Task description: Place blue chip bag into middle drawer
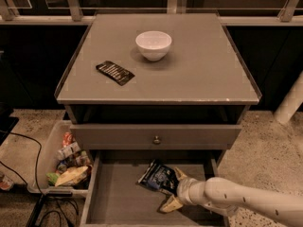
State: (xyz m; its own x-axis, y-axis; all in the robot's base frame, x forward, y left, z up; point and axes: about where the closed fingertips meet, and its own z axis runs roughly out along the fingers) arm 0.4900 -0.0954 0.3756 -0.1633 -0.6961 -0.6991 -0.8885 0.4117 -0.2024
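Bottom centre, down inside middle drawer (118, 198): gripper (172, 190) spread apart astride blue chip bag (156, 176) edge, apparently to leave it lying there.

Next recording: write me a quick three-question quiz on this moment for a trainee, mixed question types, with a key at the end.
1. True or false: the blue chip bag lies inside the open drawer.
2. What lies on the cabinet top near the white bowl? A) a black packet B) a soda can C) an apple
3. Fill in: as the camera sees it, the gripper is at the bag's ___ edge, inside the drawer.

Key: 1 true; 2 A; 3 right.
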